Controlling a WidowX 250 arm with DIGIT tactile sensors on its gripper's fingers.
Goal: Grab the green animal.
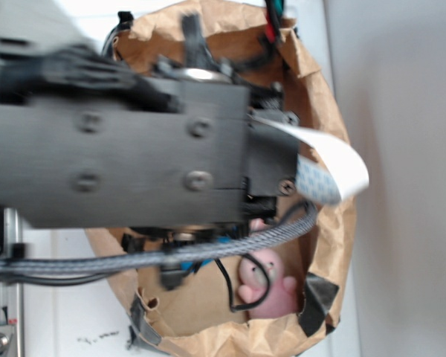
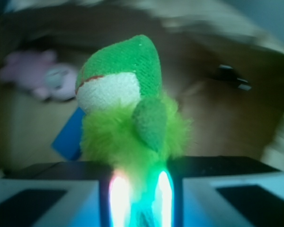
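The end effector (image 2: pixel 141 198) is gripping the green animal (image 2: pixel 128 109), its two fingers pressed together on the fuzzy lime body at the bottom of the wrist view, the fur squeezed between them and glowing in the lit gap. The toy is standing up and away from the fingers, its long axis running straight out along the line of the end effector, with the darker green head and white band at the far end and a stubby ear hanging just above the fingers. Behind it, blurred, the pink plush bunny (image 2: pixel 38 75) is lying far left and the blue block (image 2: pixel 70 137) is peeking out to the left of the toy, both apart from it. In the exterior view the arm (image 1: pixel 134 149) is filling the brown paper bag (image 1: pixel 334 253) opening and hiding the green toy; only the bunny (image 1: pixel 266 286) is showing near the bag's near-right rim. The grab seems made; lifting straight up looks like the remaining move.
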